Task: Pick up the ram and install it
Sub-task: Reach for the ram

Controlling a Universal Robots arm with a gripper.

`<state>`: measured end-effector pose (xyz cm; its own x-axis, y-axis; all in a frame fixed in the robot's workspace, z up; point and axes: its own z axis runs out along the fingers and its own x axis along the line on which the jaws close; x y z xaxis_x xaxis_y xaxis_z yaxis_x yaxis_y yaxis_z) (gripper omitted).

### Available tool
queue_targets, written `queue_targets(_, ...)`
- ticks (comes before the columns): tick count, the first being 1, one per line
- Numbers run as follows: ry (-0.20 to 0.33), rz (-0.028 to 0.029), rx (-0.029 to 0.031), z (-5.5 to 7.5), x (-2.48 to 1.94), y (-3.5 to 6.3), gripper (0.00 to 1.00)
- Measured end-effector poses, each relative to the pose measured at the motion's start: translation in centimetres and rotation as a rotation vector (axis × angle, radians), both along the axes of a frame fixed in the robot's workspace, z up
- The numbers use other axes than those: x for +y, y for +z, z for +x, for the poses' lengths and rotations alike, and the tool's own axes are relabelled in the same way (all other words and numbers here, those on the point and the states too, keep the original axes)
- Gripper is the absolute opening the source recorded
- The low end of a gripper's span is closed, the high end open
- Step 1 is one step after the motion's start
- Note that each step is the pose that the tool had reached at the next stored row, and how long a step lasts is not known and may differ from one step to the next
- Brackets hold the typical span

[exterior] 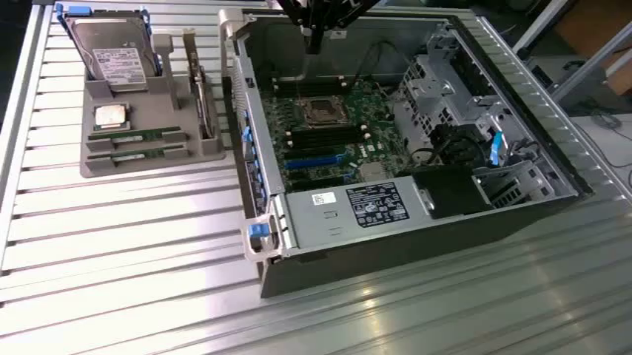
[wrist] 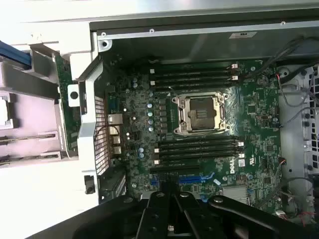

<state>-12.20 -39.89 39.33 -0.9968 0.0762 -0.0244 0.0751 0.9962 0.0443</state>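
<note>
The fingers were seen drawn together, closed on one another, at the tip of the dark gripper. In the exterior view the gripper was hung at the upper middle of the frame, pointed down into the open computer case, above the far end of the motherboard. Beneath it in the wrist view the green motherboard was laid out, with the open processor socket flanked by black memory slots on two sides.

The ram was found well apart from the gripper, at the exterior view's left (upper left of the frame), stood on its long edge in a grey holder on the ribbed metal table. A second green stick was stood just beside it, nearer the camera. A square silver processor chip was set just behind the sticks, and a hard drive was stood upright at the holder's far end.
</note>
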Motion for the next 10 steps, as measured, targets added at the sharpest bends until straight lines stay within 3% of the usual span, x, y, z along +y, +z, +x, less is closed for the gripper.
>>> queue_targets(2,0.0,0.0001,-0.0001,-1.0,0.0,0.0,0.11)
queue_targets(10,0.0,0.0001,-0.0001,-1.9,0.0,0.0,0.11)
